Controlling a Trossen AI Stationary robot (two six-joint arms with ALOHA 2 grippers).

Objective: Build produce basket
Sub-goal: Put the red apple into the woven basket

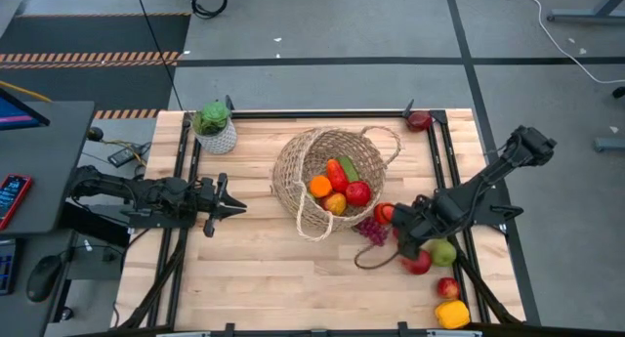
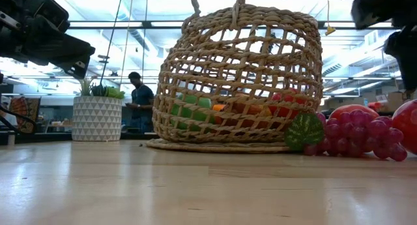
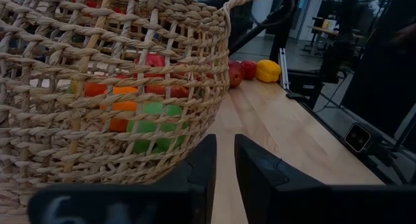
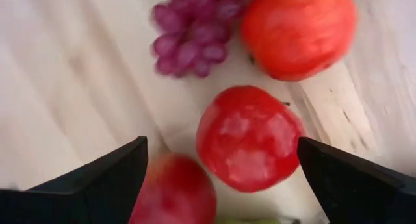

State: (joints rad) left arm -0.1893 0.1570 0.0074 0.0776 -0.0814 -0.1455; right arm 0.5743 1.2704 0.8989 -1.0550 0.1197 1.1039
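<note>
So, largest thing first, operator:
Table: you have a pale wooden plank table point(image 1: 254, 278) with dark rails along its edges.
Basket: your large round woven tan wicker basket point(image 1: 293, 166) sits near the table's middle, upright, its open mouth showing in the high view; an orange, a red pepper, a red apple and green and yellow pieces lie inside.
Left arm: your left gripper point(image 1: 232, 208) waits just beside the basket, fingers pressed nearly together, holding nothing.
Right arm: your right gripper point(image 1: 402, 241) hangs over the loose fruit, fingers spread wide, gripping nothing.
Loose produce: you see purple grapes point(image 1: 372, 230) beside the basket, a red apple point(image 4: 249, 138) between the open fingers, then a green apple point(image 1: 444, 251) and a yellow pepper point(image 1: 451, 314) nearer the corner.
Pot: a small white patterned pot with a green plant point(image 1: 215, 128) stands at the far left edge.
</note>
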